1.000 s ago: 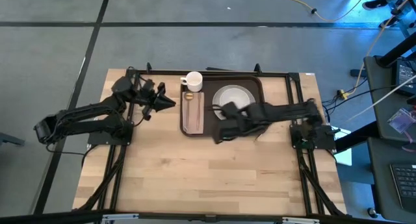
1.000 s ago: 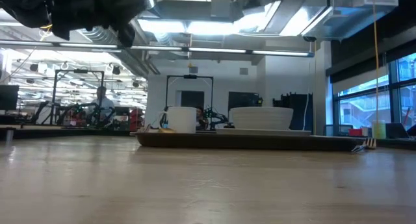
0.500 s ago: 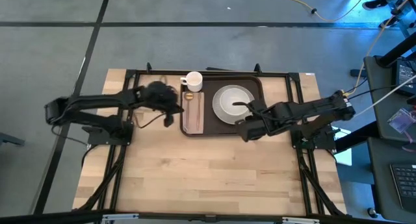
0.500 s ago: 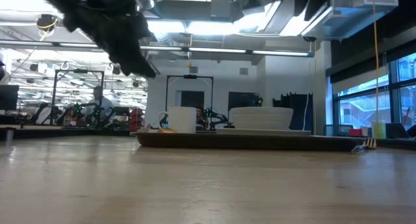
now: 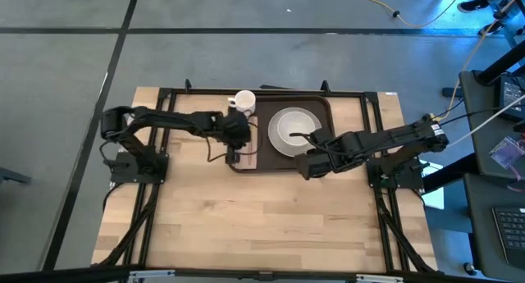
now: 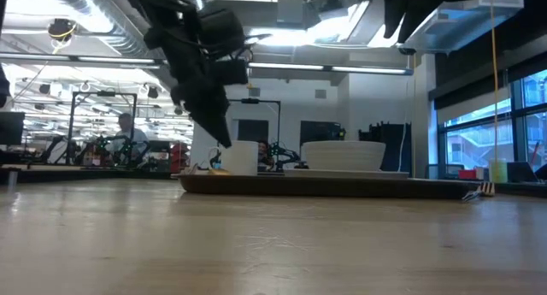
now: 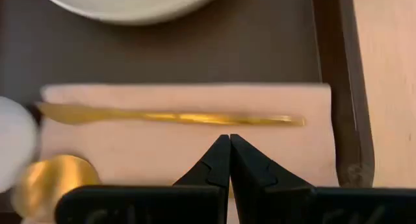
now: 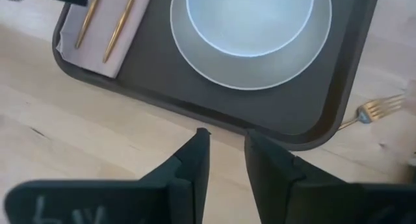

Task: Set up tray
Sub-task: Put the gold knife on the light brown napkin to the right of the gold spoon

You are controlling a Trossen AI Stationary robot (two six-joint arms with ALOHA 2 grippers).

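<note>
The dark brown tray (image 5: 271,162) lies at the table's far middle. On it are a white bowl on a plate (image 5: 294,129), a white cup (image 5: 244,101) and a tan-pink napkin (image 7: 195,152). The napkin carries a gold knife (image 7: 169,117) and a gold spoon (image 7: 55,182). My left gripper (image 7: 229,143) hangs shut over the napkin, pointing steeply down, with the spoon's handle hidden behind its fingers. My right gripper (image 8: 224,149) hovers above the table just off the tray's near rim (image 8: 195,113), its fingers a little apart with nothing between them.
A gold fork (image 8: 380,107) lies on the wood beside the tray's near right corner. Bare wood fills the near half of the table (image 5: 262,225). Black frame rails run along the table's far edge and both sides.
My left gripper has swung from the table's left side toward the tray, dropped and tipped from near level to pointing steeply down over the napkin. My right gripper has drawn back toward the table's right, from over the tray's front to just off its near rim.
</note>
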